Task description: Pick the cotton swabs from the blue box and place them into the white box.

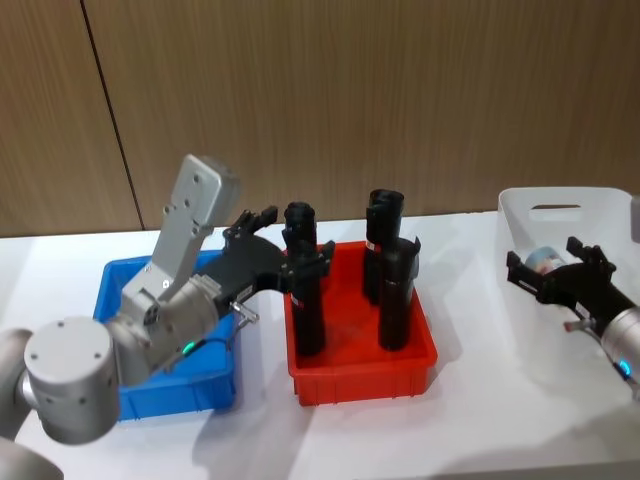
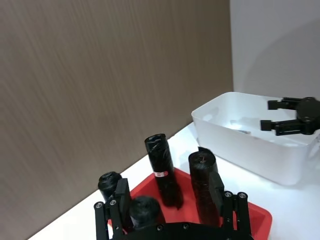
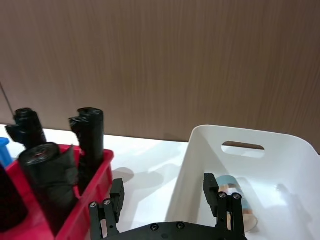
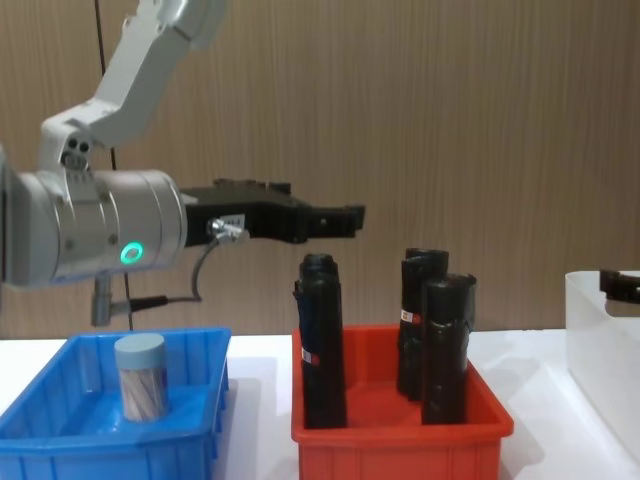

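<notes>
Seemingly just above black cylinders (image 4: 322,340) — left gripper (image 4: 346,218).

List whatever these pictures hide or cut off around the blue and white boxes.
Blue box floor, head view: the arm of the left gripper, open above the red bin, covers most of it; the chest view shows one cotton swab jar.
White box, chest view: cut by the right edge, contents behind its wall.
Second jar, in the white box, right wrist view: partly behind a finger of the open right gripper.
</notes>
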Motion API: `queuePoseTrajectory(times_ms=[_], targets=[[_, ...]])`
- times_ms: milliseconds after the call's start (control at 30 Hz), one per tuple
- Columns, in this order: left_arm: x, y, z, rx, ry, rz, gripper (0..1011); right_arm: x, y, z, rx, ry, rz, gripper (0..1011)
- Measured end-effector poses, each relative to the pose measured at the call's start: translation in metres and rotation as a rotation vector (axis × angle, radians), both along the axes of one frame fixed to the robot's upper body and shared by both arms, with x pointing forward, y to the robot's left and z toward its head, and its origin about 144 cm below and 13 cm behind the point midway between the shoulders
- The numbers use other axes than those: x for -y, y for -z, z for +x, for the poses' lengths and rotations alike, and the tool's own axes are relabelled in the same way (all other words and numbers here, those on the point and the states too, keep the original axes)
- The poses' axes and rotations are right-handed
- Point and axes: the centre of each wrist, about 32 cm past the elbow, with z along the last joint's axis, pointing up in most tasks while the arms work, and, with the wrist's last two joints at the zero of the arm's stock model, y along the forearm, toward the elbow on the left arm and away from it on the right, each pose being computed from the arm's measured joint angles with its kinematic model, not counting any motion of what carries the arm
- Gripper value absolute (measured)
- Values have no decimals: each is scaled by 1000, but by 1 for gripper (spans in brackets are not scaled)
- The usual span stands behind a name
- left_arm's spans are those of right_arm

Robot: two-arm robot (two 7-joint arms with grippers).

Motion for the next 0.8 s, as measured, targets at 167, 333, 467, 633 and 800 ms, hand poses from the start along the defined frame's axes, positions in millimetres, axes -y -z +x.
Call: queuePoseTrajectory(times_ms=[167, 333, 467, 633, 800], targets=[[3, 10, -12, 26, -47, 6, 1004, -8, 0, -12, 16, -14, -6, 1002], [7, 19, -25, 50, -91, 9, 1004, -18, 0, -27, 35, -31, -7, 1002], [10, 25, -35, 68, -122, 9, 1004, -24, 0, -38, 48, -43, -7, 1002], [13, 33, -48, 93, -164, 6, 1004, -34, -2, -54, 68, -62, -5, 1002], [16, 40, -59, 113, -198, 3, 1004, -42, -3, -68, 84, -77, 1, 1002]])
